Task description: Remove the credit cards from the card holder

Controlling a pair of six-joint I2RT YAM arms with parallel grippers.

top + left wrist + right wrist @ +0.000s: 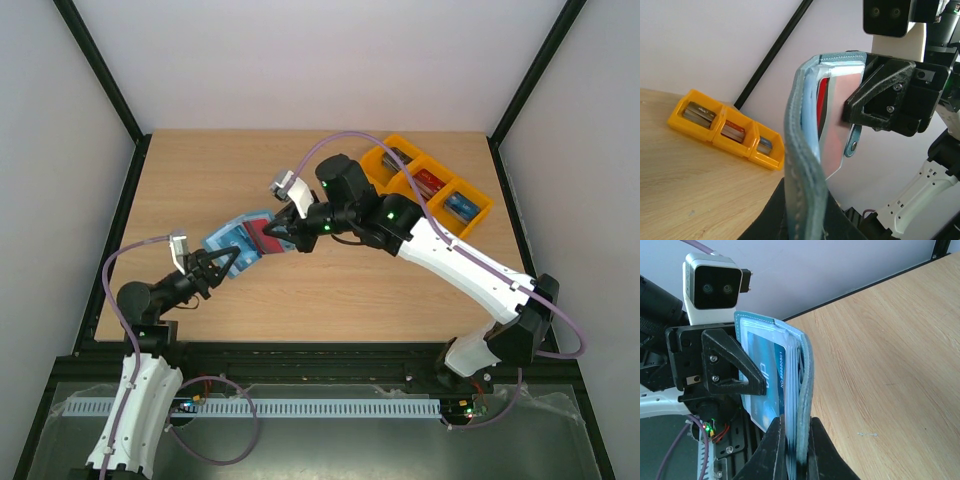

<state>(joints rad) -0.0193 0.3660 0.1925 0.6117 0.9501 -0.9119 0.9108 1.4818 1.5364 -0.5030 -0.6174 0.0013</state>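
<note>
Above mid-table (pixel 330 290), left gripper (pixel 237 256) and right gripper (pixel 273 233) clamp card holder (pixel 232 236).

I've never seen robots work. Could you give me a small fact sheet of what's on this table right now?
wallet: teal, partly open, held between both grippers
left gripper: shut on wallet
right gripper: shut on wallet
cards in wallet: red card and blue card, in its pockets
tray: orange, far right, three compartments holding cards
</note>
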